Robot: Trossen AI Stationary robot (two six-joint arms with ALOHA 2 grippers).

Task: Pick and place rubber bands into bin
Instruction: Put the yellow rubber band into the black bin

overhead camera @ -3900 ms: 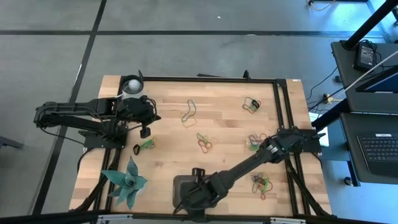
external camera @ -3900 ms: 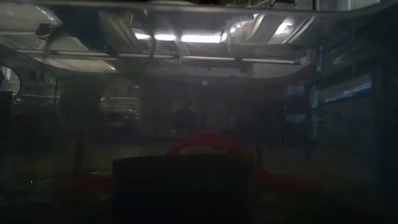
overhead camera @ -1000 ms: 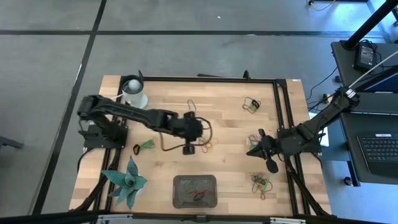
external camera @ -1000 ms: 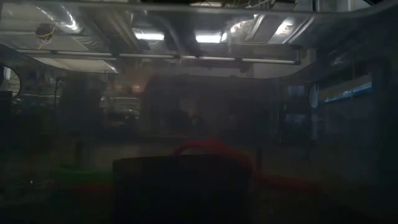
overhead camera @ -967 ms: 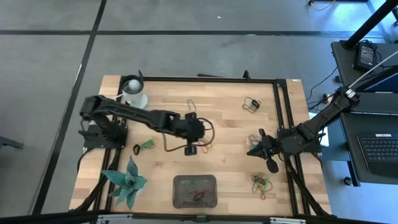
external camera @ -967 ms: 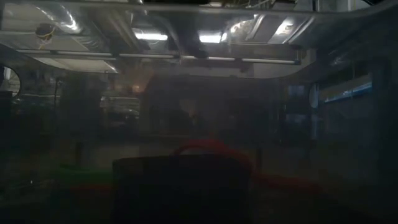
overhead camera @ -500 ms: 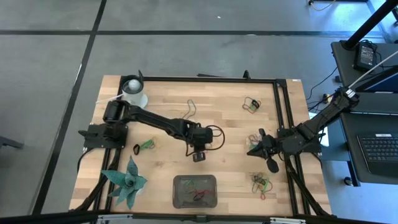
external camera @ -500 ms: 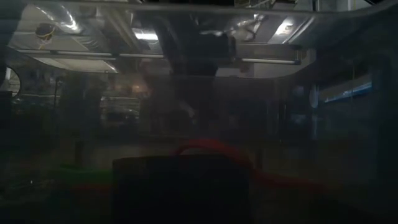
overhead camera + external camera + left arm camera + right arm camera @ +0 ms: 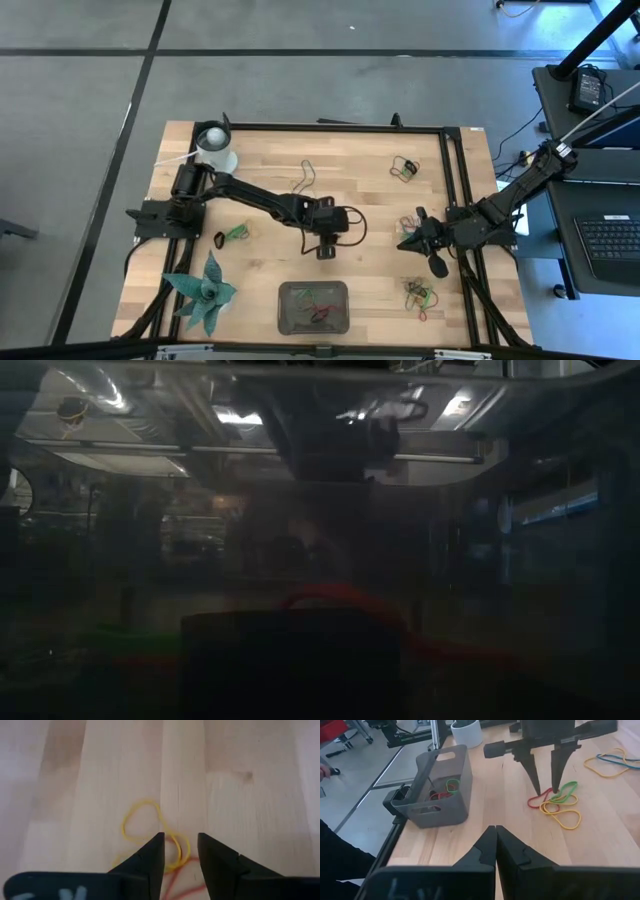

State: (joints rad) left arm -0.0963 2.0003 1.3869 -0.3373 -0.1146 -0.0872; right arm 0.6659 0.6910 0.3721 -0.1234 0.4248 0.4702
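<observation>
The table (image 9: pixel 380 280) was pale wood laid in long planks, with a dark metal frame along its edges. The left gripper (image 9: pixel 325 247) hung near the middle of the table, its two dark tapered fingers (image 9: pixel 150 857) pointing down at a slant and standing apart, holding nothing. Under them lay a small heap of rubber bands (image 9: pixel 559 802): thin soft loops, a yellow one (image 9: pixel 155 832) bent into a loose figure eight, a red one and a green one tangled with it. In the right wrist view the fingertips came down onto the green and red loops.

The bin (image 9: pixel 313 306) sat near the front edge of the table, a dark grey plastic tray with rounded corners and slotted walls, its long side running along the table's front edge. A few red and green loops lay inside it. More little heaps of bands lay scattered over the wood, well apart from one another.

The right gripper (image 9: pixel 496 845) waited at the right side of the table, its fingers pressed together and empty. A white round cup (image 9: pixel 215 152) stood at the far left corner, and a spiky green plant (image 9: pixel 203 293) near the front left.
</observation>
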